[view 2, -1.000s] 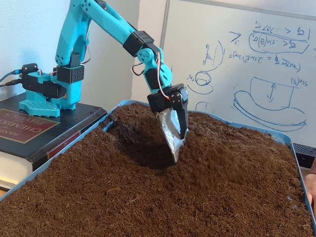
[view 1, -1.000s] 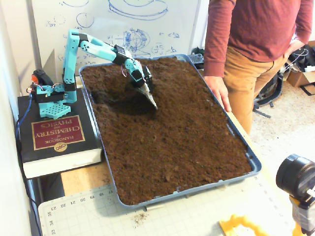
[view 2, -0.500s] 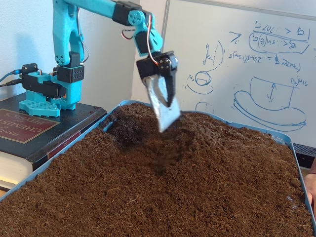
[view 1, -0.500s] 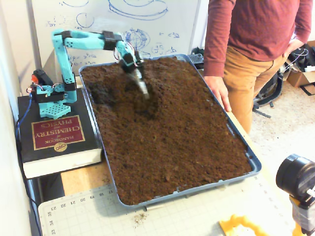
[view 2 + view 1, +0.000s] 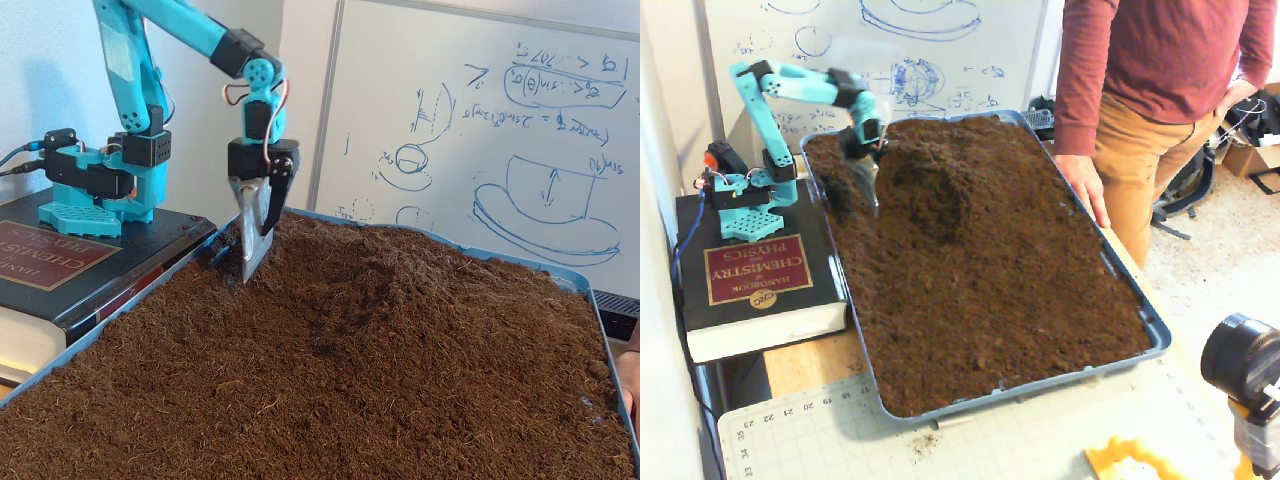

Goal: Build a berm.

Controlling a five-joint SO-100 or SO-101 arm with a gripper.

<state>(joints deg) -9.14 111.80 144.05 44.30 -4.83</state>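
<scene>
Dark brown soil fills the blue tray. Near the tray's far end the soil rises into a rounded mound, the berm, with a darker hollow on its near slope. My teal arm's gripper points straight down to the left of the mound, close to the tray's far left corner. Its silver-covered fingers are shut into a narrow wedge with nothing held, and the tip touches the soil surface.
The arm's base stands on a thick book left of the tray. A person in a red shirt rests a hand on the tray's right rim. A whiteboard is behind, a cutting mat and a camera in front.
The gripper lifted out of the soil in the middle of the far end, swung left toward the arm's base and came down by the tray's left corner. Loose soil stayed heaped where it had been.
</scene>
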